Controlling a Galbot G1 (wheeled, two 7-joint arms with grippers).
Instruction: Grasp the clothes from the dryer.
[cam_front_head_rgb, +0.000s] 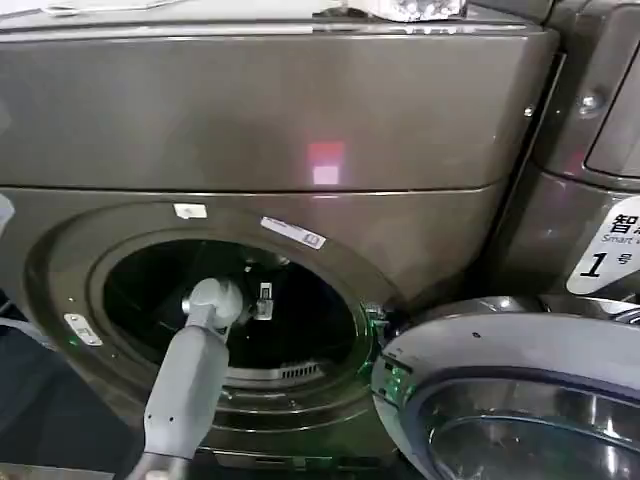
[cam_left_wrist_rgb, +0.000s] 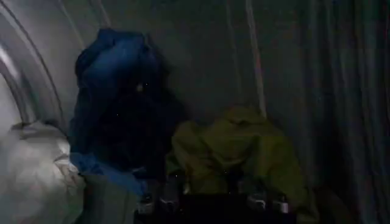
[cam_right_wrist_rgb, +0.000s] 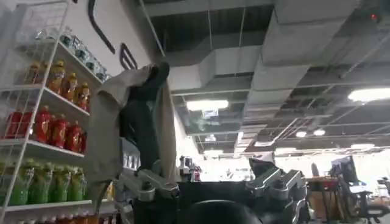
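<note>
Straight ahead in the head view: the dryer (cam_front_head_rgb: 300, 120), bronze-grey and glossy, with a small red light (cam_front_head_rgb: 325, 160) at 12 o'clock above the round porthole. At 4 o'clock from the opening, the door (cam_front_head_rgb: 500, 350), swung fully open, chrome-rimmed. At 3 o'clock, a white label (cam_front_head_rgb: 608, 250) bearing a "1". Rising from 7 o'clock, the grey left arm (cam_front_head_rgb: 185, 380), reaching through the porthole into the dark drum. No telling the claw's state or the clothes from here; too dark inside.

Inside the drum, through the left wrist view: three soft, crumpled pieces against the ribbed metal wall. A dark blue cloth (cam_left_wrist_rgb: 116, 103), bunched and standing tallest. Just beside it, touching, a yellow-green cloth (cam_left_wrist_rgb: 237, 152) slumped in a low mound. On the blue piece's other side, a pale grey-white cloth (cam_left_wrist_rgb: 30, 176) lying against the drum's curve. Near the camera, the left gripper (cam_left_wrist_rgb: 210, 204), jaws spread wide, gripping nothing, fingertips (cam_left_wrist_rgb: 146, 204) just short of the yellow-green mound; cannot tell whether touching.

Elsewhere, through the right wrist view: the right gripper (cam_right_wrist_rgb: 207, 158) pointed up toward a ceiling (cam_right_wrist_rgb: 274, 55) of ducts and strip lights, jaws apart. Draped over one dark finger (cam_right_wrist_rgb: 146, 115), a limp khaki-grey cloth (cam_right_wrist_rgb: 106, 140), hanging rather than pinched. Beside it, a white wire shelf (cam_right_wrist_rgb: 36, 146) stocked with bottles (cam_right_wrist_rgb: 42, 125) in red, orange and green.
</note>
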